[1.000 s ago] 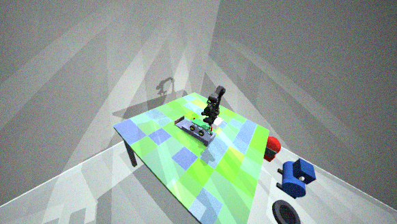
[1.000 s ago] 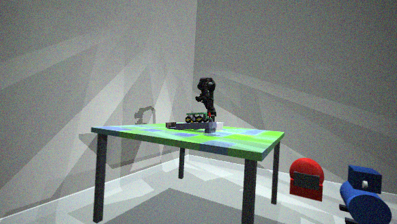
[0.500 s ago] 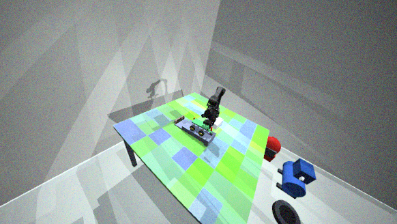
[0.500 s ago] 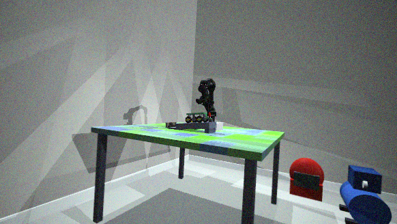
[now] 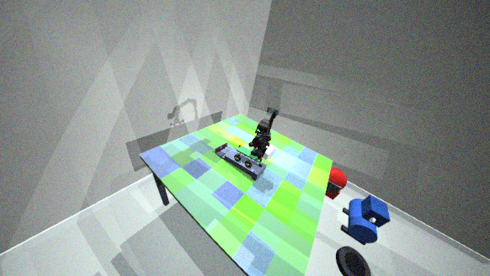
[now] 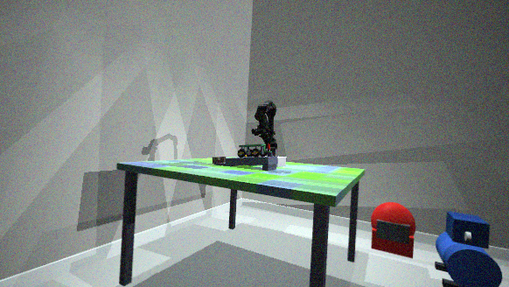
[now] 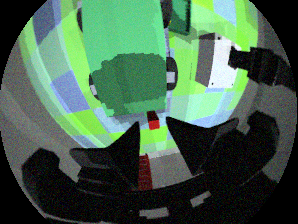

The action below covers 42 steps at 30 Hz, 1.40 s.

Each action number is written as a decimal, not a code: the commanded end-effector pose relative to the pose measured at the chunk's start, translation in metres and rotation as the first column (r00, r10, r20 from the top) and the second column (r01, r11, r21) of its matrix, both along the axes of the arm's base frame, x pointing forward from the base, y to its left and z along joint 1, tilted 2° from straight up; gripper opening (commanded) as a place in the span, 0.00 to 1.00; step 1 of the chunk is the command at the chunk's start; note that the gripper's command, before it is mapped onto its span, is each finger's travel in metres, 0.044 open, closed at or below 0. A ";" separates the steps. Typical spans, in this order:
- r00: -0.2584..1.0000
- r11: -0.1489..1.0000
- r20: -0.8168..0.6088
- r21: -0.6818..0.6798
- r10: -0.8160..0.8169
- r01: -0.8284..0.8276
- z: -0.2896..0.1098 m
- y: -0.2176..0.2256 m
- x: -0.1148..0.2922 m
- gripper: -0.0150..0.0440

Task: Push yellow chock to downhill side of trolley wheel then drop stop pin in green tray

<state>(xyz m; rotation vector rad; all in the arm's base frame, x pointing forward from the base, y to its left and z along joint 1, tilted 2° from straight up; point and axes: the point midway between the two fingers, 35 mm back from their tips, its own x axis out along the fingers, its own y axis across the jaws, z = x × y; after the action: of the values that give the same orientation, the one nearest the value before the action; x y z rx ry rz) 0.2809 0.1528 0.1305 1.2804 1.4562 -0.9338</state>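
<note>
The green-topped trolley [image 7: 123, 23] [image 6: 252, 150] stands on the dark grey ramp [image 5: 231, 155] [image 6: 245, 162] in the middle of the checkered table [image 5: 261, 210] [image 6: 306, 181]. The red-headed stop pin [image 7: 154, 123] stands at the trolley's uphill end. My gripper [image 7: 152, 121] [image 5: 260, 155] [image 6: 268, 150] points down over that end, its fingers partly open on either side of the pin without gripping it. The green tray [image 7: 178, 11] lies just to the trolley's right.
A white block [image 7: 216, 66] [image 5: 269, 151] sits on the table right beside the ramp's high end, near the arm's base. On the floor to the right are a red object [image 5: 337, 183] [image 6: 393, 229], a blue object [image 5: 367, 219] [image 6: 468, 254] and a black disc [image 5: 351, 262].
</note>
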 end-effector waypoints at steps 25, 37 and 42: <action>1.000 1.000 -0.002 0.002 0.000 0.000 -0.028 0.008 -0.001 0.35; 1.000 1.000 -0.003 0.002 0.000 0.000 -0.026 0.008 -0.001 0.25; 1.000 1.000 -0.005 0.002 -0.001 0.001 -0.022 0.007 -0.001 0.25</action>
<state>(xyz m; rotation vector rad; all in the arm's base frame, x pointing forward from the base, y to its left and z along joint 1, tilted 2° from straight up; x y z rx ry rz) 0.2793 0.1602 0.1048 1.2783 1.4622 -0.9408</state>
